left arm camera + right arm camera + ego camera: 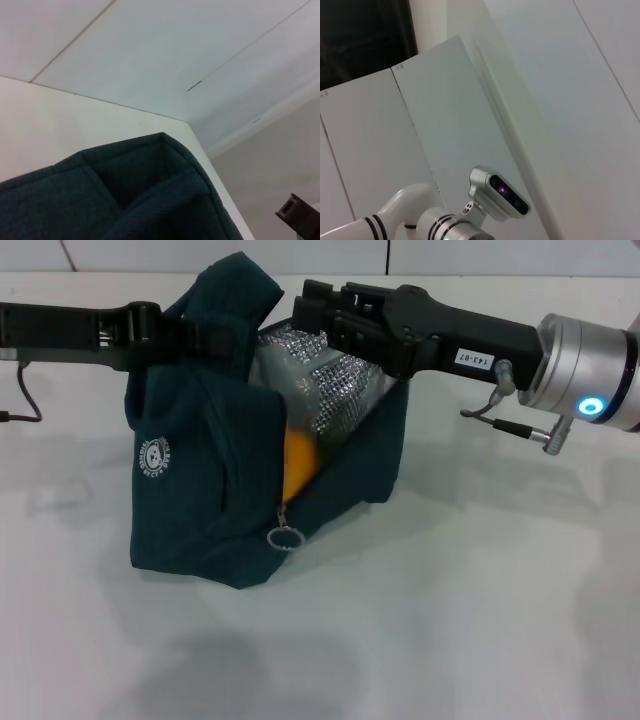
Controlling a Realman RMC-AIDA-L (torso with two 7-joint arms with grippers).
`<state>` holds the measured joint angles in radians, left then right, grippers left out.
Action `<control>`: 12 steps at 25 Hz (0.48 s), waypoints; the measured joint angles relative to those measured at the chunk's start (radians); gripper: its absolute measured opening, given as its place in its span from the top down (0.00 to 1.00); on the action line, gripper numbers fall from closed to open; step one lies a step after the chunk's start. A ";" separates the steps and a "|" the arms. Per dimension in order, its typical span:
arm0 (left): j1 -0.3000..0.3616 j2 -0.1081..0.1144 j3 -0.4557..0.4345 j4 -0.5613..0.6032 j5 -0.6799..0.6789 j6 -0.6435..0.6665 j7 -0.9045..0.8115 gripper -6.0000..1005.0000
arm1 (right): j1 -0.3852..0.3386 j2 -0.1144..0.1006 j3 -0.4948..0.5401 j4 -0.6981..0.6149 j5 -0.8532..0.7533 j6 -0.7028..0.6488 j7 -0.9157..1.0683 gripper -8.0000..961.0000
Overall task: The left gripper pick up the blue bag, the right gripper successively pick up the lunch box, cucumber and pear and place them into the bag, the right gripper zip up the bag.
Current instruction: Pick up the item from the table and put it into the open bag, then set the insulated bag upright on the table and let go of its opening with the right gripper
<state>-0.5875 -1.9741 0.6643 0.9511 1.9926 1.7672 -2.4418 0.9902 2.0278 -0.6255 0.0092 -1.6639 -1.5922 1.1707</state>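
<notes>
Head camera first: the blue bag (215, 480) stands on the white table (450, 620), its mouth gaping to show silver foil lining (335, 390), with a patch of orange-yellow — the pear (300, 462) — showing low in the open slit. The ring zip pull (285, 538) hangs at the bottom of that slit, and the white round logo (154, 457) faces the camera. The left gripper (185, 335) reaches in from the left at the bag's upper edge, its tip buried in the dark fabric where the handle rises — how its jaws stand I cannot tell, though the fabric is pulled up right at them. The right gripper (315, 312) comes in from the right, level with the bag's top and just over the foil opening; its fingers look empty, but whether they are spread or pressed together cannot be made out from this angle. Neither the lunch box nor the cucumber can be picked out. Over to the left wrist camera: teal bag fabric (135, 200) fills the lower part, a stitched corner poking up against the table edge and wall, a dark finger tip shown at the lower right. Right wrist camera: only wall panels and the robot's white left arm with its wrist camera, no bag.
</notes>
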 joint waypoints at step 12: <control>0.005 0.000 -0.003 0.000 0.000 0.000 0.000 0.92 | -0.203 -0.003 0.006 -0.074 0.131 -0.006 0.143 0.57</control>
<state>-0.5829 -1.9742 0.6612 0.9511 1.9925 1.7671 -2.4423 0.7870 2.0245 -0.6196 -0.0644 -1.5327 -1.5980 1.3138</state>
